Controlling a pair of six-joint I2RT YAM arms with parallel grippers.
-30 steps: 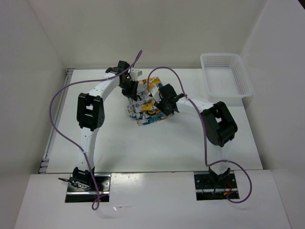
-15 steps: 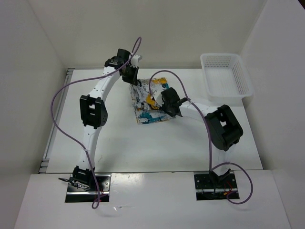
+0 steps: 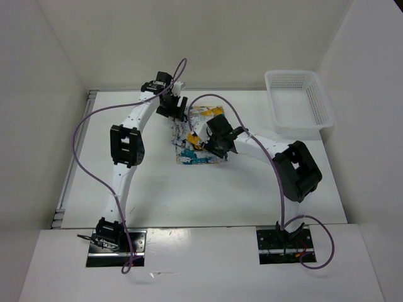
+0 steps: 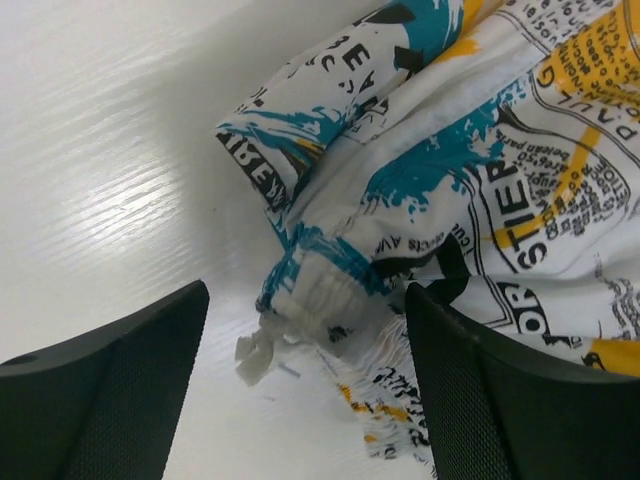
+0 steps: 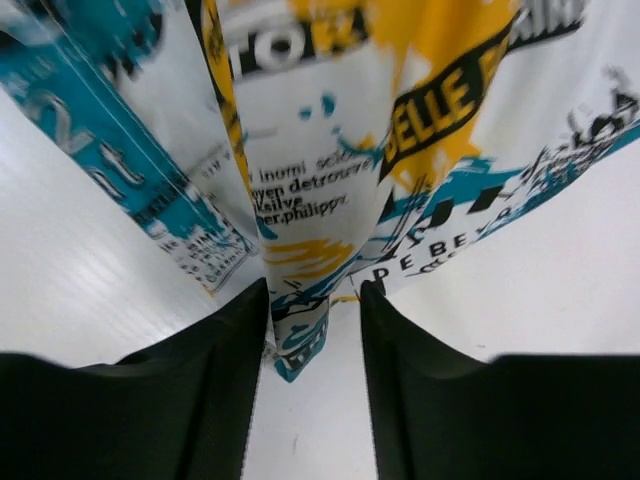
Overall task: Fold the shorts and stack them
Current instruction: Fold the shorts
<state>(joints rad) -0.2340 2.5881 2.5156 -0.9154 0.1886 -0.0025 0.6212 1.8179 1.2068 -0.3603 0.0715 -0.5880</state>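
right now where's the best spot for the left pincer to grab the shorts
Take the gathered corner of the shorts, coming down from above. It is bunched thick on the table, and the open left pincer straddles it, so closing should catch it; the flat cloth beside gives no ridge. The right pincer is partly open around another fold.

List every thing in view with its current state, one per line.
shorts: rumpled on the table, not yet folded flat.
left gripper: open, fingers either side of the shorts' gathered waistband edge, not clamping it.
right gripper: partly open around a fold of the shorts.
basket: upright at the table's far right, empty.
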